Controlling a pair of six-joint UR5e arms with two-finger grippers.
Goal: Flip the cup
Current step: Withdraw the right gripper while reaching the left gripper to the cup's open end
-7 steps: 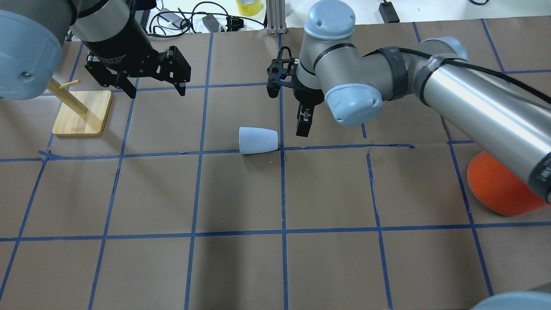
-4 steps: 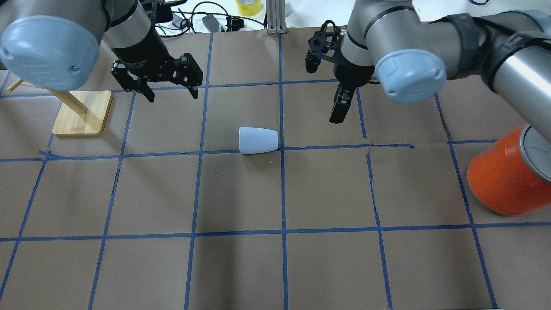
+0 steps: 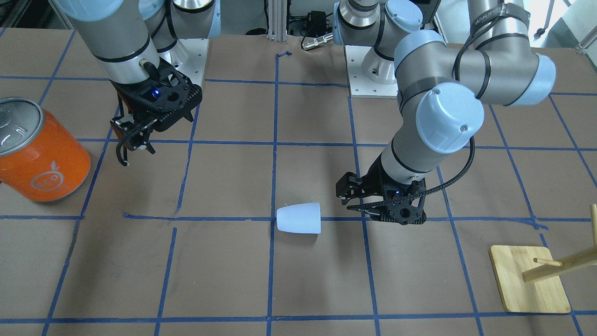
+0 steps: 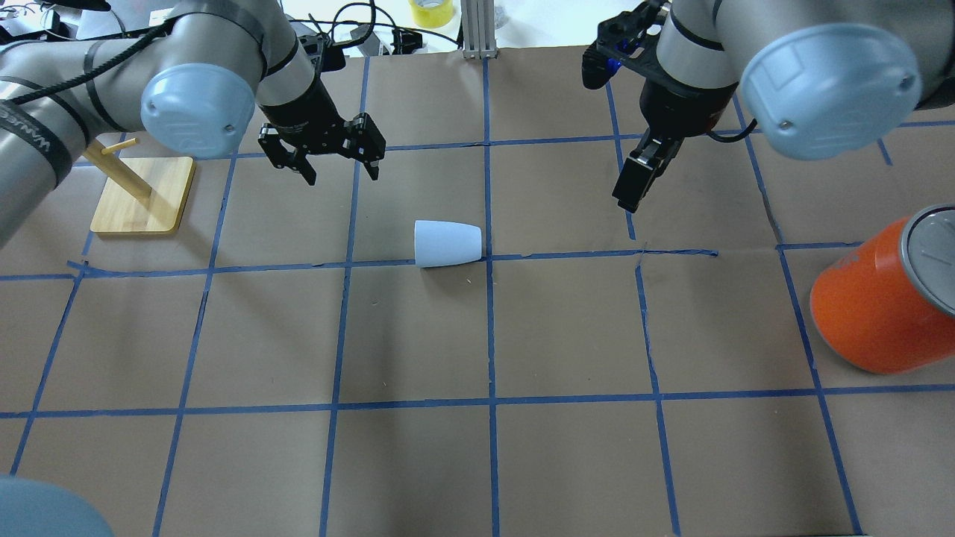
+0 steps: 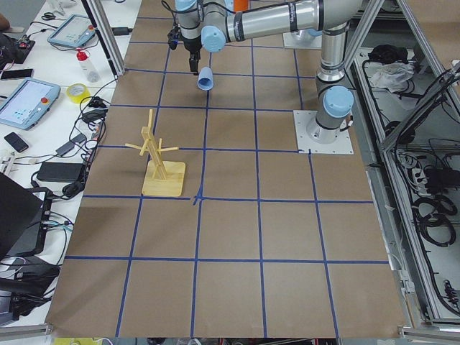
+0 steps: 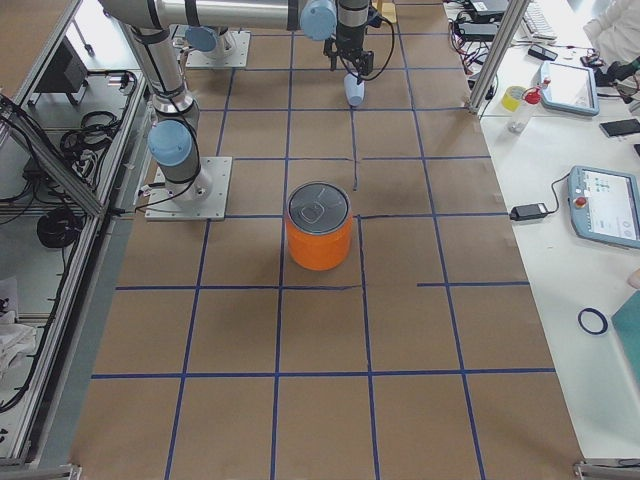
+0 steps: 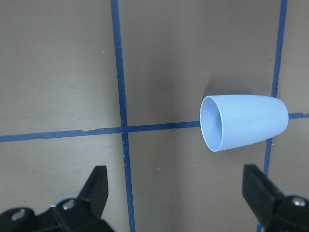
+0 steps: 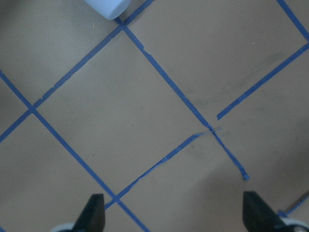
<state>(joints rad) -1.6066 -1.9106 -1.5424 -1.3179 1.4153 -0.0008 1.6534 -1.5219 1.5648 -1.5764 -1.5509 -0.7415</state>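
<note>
The pale blue-white cup [image 4: 448, 243] lies on its side on the brown paper, mouth toward the robot's left; it also shows in the front view [image 3: 299, 218]. My left gripper [image 4: 342, 173] hangs open and empty above the table, to the left of and beyond the cup. The left wrist view shows the cup [image 7: 244, 122] with its open mouth, ahead of the spread fingers [image 7: 96, 188]. My right gripper [image 4: 634, 186] is open and empty, to the right of the cup. In the right wrist view only the cup's end [image 8: 108, 7] shows at the top edge.
A large orange can with a silver top [image 4: 880, 298] stands at the right edge. A wooden peg stand [image 4: 142, 194] on a square base stands at the left. Blue tape lines grid the paper. Cables and a yellow tape roll [image 4: 431, 11] lie beyond the far edge.
My left gripper has moved right, toward the cup. My right arm has swung right and away from the cup, uncovering the orange can. The cup has not moved.
</note>
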